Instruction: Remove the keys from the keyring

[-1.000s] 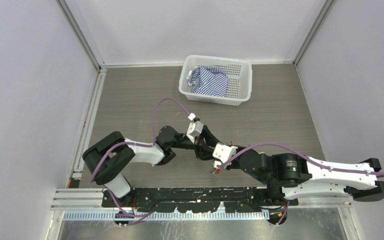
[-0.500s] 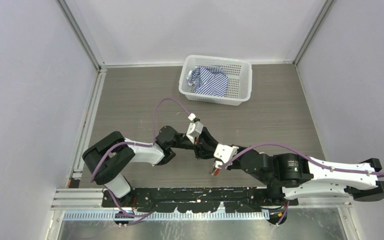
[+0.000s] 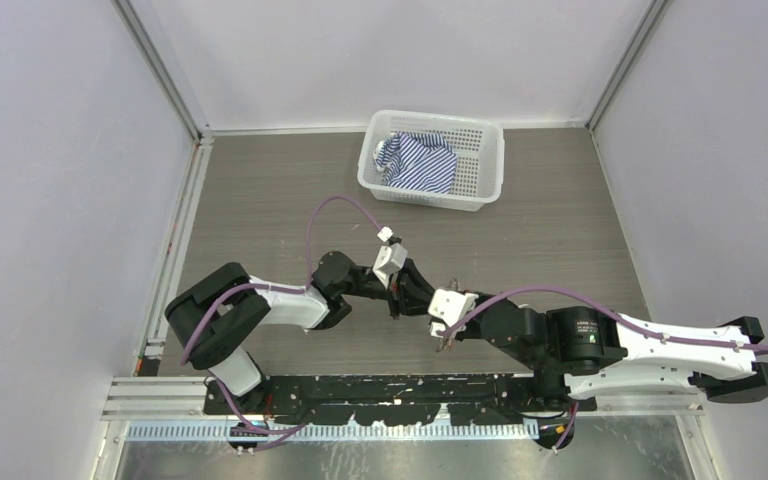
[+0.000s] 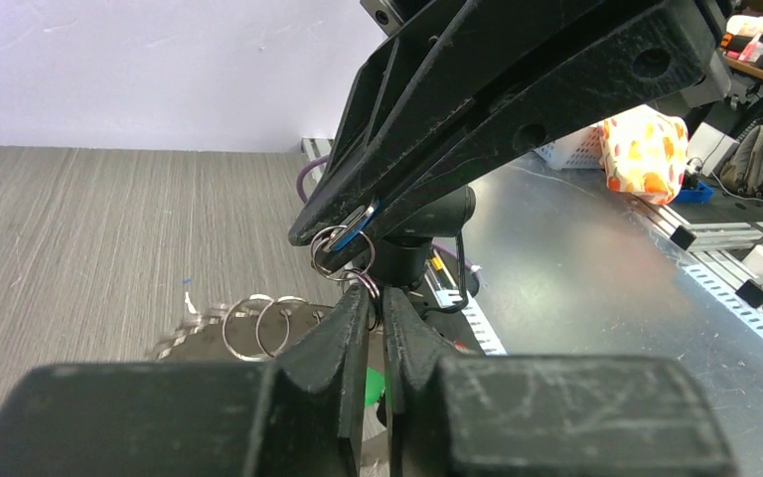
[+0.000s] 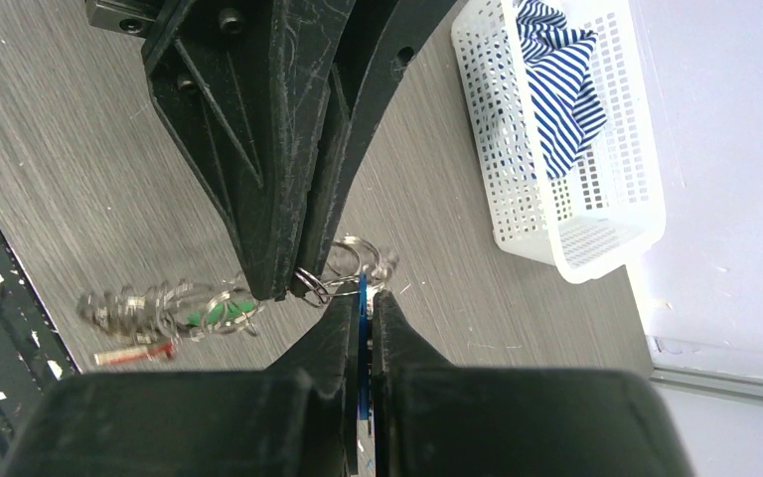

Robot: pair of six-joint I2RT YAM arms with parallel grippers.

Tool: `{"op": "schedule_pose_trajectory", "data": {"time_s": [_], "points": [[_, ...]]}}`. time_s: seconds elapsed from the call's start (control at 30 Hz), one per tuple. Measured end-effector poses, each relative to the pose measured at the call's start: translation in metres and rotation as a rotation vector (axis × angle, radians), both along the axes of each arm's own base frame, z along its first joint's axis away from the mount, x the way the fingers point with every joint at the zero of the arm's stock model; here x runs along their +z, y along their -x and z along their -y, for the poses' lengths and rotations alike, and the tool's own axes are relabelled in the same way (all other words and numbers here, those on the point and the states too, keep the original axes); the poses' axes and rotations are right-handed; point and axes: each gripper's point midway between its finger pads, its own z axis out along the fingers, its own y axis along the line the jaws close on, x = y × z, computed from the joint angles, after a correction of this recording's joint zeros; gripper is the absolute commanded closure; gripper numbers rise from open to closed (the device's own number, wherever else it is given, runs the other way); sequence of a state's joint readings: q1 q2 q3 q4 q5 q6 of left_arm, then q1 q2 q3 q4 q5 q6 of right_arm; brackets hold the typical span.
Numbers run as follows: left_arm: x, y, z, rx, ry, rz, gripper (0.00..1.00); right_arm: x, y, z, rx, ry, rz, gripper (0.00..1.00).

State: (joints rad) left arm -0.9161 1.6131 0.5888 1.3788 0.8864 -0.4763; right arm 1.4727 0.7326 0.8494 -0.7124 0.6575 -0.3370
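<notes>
Between the two sets of jaws, meeting tip to tip, hangs a short chain of small split rings (image 5: 323,283). The right gripper (image 5: 363,298) is clamped on the flat head of the blue key (image 5: 362,328). The left gripper (image 4: 376,298) has its jaws drawn narrow and, as far as I can make out, nips one of those little rings. The keyring (image 5: 129,303) itself trails off to one side of the left jaws as a blurred silvery bunch, with a red key (image 5: 131,354) beneath it. I cannot tell whether it touches the table (image 3: 260,200).

My worry is the pull. If the arms draw apart with the ring gripped only at its edge, it may slip from the left jaws, and the whole bunch would swing or drop. The thin blue head could also twist out of the right jaws if the ring binds instead of opening.

From overhead I see mainly the two arms nose to nose, and the keys are partly hidden beneath them. The right wrist view shows the blue head and the trailing bunch, plus a white basket (image 5: 596,238) with striped cloth (image 5: 556,89) beyond the jaws. The left wrist view alone shows the slim gap between the left fingers.
</notes>
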Motion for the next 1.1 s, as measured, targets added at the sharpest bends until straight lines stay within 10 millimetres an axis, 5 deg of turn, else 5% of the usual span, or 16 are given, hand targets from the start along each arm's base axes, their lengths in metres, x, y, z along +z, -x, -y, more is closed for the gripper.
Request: {"op": "schedule_pose_trajectory", "data": {"time_s": [0.17, 1.1], "points": [[0.001, -0.001, 0.002, 0.0, 0.0, -0.009, 1.0, 0.001, 0.0, 0.0, -0.001, -0.001, -0.001, 0.99], [0.002, -0.021, -0.005, 0.18, 0.033, 0.004, 1.0, -0.013, 0.0, 0.013, -0.073, -0.04, -0.043, 0.99]]}}
